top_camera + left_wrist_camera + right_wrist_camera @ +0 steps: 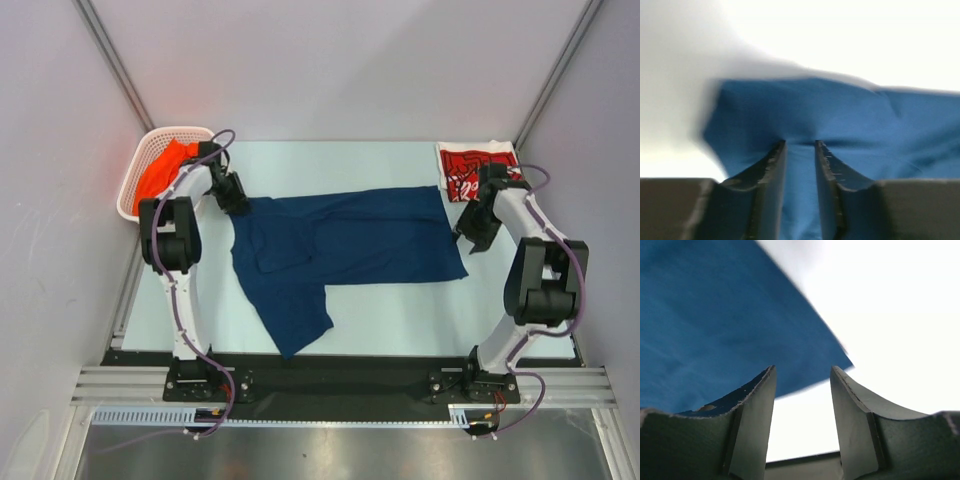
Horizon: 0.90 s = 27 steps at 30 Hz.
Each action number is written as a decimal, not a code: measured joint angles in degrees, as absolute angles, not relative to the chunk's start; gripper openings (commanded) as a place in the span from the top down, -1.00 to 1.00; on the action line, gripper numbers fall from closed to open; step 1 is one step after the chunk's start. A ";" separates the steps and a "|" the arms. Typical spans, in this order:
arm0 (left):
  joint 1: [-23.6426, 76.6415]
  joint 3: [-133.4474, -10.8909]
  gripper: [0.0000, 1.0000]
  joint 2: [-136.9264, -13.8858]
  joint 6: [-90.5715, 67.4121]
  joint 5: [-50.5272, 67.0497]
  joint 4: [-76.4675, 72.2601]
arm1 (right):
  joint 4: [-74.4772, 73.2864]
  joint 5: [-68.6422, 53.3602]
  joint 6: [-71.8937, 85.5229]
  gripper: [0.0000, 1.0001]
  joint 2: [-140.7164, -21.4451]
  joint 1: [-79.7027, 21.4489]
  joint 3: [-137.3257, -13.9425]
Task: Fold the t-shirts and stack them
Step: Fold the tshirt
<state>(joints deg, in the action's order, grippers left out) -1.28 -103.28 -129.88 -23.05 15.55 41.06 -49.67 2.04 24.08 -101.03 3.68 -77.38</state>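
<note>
Navy tee (340, 240) is sitting pretty much dead centre of the table (400, 310) in the top view. It's spread out flat, with one flap hanging down toward 7 o'clock, near the arm bases. I can't see any white print from here, only plain dark blue.

My left gripper (238, 203) is at the shirt's 10 o'clock corner. On the left wrist cam its fingers (775, 170) are only a narrow slot apart, with blue cloth (840, 115) showing in the slot and puckering right at the tips. That view is blurry, so I honestly can't tell if it's pinching the fabric or just resting on it.

My right gripper (468, 240) is at the shirt's 3 o'clock edge, just off the hem. On the right wrist cam the jaws stand well apart and there's blue cloth between their tips, with white tabletop below it. The tee's corner (715, 315) is just past the right-hand finger, and that gripper is holding nothing.

The red tee (475, 165) is folded up at about 1 o'clock, in the far right corner of the table, close behind the right arm. The orange tee (160, 172) is bunched up in the white basket (150, 140) at 10 o'clock, off the table's far left corner.
</note>
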 measured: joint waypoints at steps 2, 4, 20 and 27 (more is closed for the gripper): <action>-2.63 -103.74 0.12 -129.88 -22.00 13.80 41.17 | -50.57 1.93 24.86 -0.05 -97.60 4.89 -73.87; -3.79 -103.72 0.05 -129.56 -21.82 13.72 41.50 | -50.92 1.78 25.39 -0.04 -94.48 5.52 -70.87; 10.24 -73.69 0.09 -86.83 -21.52 15.46 39.62 | -41.85 -6.33 27.16 0.16 -90.48 8.34 -54.68; 14.57 -57.74 0.09 -73.80 -21.50 13.96 42.87 | -36.91 -6.98 26.28 0.38 -93.21 8.25 -54.52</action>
<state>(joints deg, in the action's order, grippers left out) 14.57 -57.74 -73.80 -21.50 13.96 42.87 -36.91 -6.98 26.28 -93.21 8.25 -54.52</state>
